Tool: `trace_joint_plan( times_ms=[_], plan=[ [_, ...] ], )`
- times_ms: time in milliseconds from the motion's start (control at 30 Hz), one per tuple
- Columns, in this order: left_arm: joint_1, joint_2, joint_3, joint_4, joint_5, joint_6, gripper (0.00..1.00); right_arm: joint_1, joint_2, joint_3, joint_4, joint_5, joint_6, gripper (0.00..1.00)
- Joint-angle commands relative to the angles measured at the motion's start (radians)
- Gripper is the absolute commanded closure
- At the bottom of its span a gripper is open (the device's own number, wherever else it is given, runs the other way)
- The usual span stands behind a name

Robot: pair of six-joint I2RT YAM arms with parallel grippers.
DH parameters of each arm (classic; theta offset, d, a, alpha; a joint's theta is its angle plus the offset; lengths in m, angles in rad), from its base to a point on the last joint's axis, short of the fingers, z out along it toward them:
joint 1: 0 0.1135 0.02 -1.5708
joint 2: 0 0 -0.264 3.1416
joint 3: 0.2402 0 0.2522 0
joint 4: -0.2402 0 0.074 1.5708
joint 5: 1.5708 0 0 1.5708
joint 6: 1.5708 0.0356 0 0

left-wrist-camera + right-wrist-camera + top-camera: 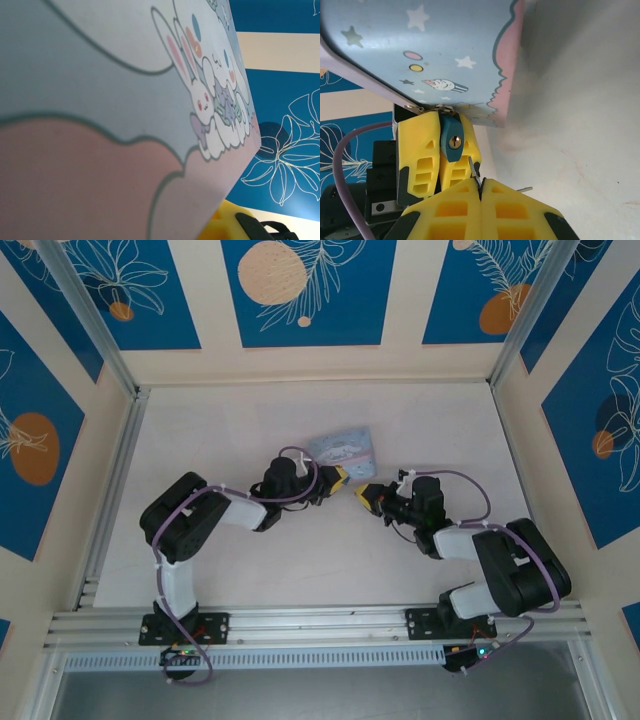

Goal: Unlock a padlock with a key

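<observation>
The padlock [451, 142], small and dark blue with a brass keyhole facing the right wrist camera, is clamped between the yellow fingers [420, 147] of my left gripper [340, 478]. My right gripper [481, 187] is shut on the key [473, 168]. Its thin blade sticks up from the fingertips and ends just below and right of the keyhole, outside it. From above, my right gripper [368, 496] faces the left one at mid-table, tips nearly touching. One yellow left finger [225, 225] shows below the tin.
A pale blue and pink tin [343, 448] with a cartoon rabbit [210, 105] lies right behind the left gripper, its edge [420, 50] just above the padlock. A thin metal piece [525, 189] juts from the right gripper's side. Frame rails and patterned walls bound the table [240, 430].
</observation>
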Motion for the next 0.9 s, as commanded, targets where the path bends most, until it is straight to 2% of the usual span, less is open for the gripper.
trace_joint_plan(
  times_ms=[0,867],
  plan=[
    [0.013,-0.034,-0.010,0.079,0.028,-0.011,1.00,-0.004,0.009,0.035,0.002,0.005,-0.015,1.00],
    [0.012,-0.034,-0.007,0.081,0.034,-0.013,1.00,0.003,0.049,0.075,0.018,-0.019,-0.011,1.00]
  ],
)
